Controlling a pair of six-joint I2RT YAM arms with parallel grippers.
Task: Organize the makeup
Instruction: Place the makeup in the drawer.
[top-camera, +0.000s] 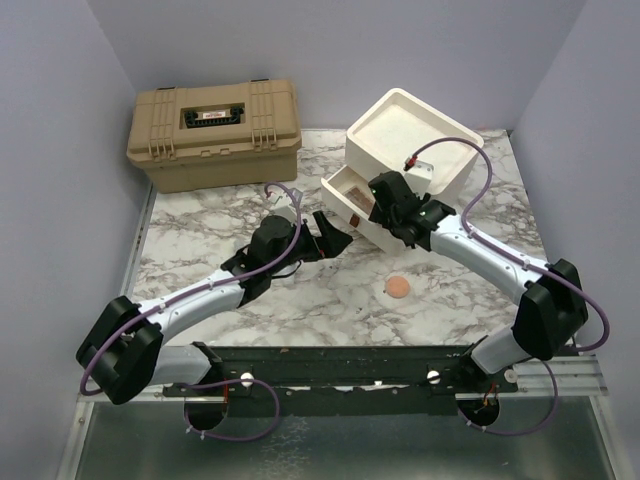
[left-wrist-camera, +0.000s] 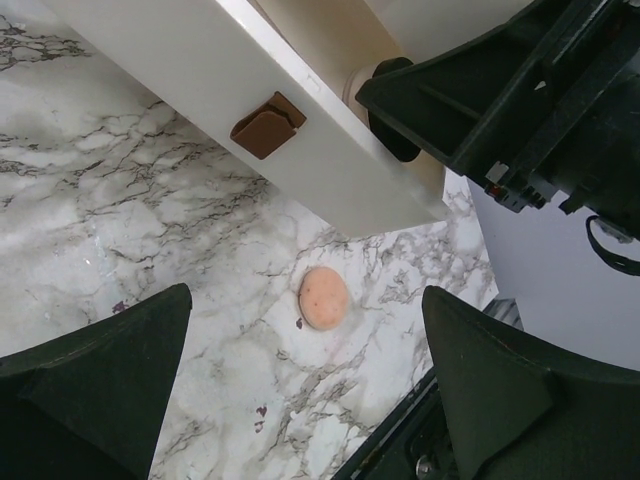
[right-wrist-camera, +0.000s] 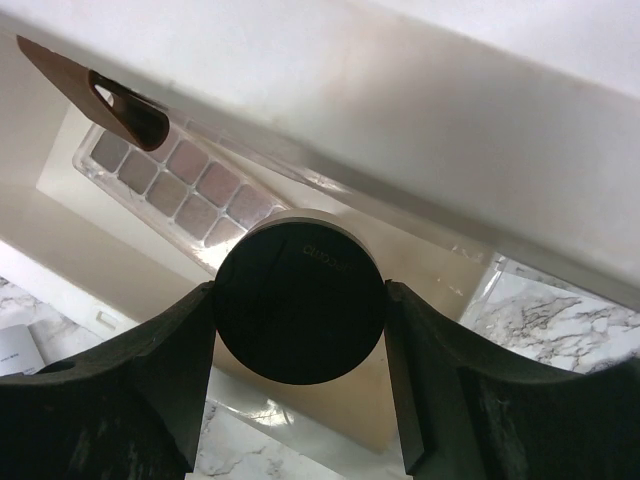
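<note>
My right gripper (right-wrist-camera: 300, 300) is shut on the round black compact (right-wrist-camera: 300, 310), its jaws against both sides of it. It holds the compact over the open drawer (top-camera: 345, 190) of the cream drawer unit (top-camera: 410, 140). A pink palette (right-wrist-camera: 170, 175) with several pans lies in that drawer. In the top view the right gripper (top-camera: 385, 210) hangs above the drawer. My left gripper (top-camera: 335, 238) is open and empty, just left of the drawer's front. A peach round disc (top-camera: 400, 288) lies on the marble table; it also shows between the left fingers (left-wrist-camera: 323, 297). Brushes, tubes and bottle are out of view.
A tan toolbox (top-camera: 215, 135) stands shut at the back left. The drawer's front has a brown handle (left-wrist-camera: 265, 125). The marble table (top-camera: 200, 230) is walled on the left, back and right. The arms' mounting rail (top-camera: 330, 365) runs along the near edge.
</note>
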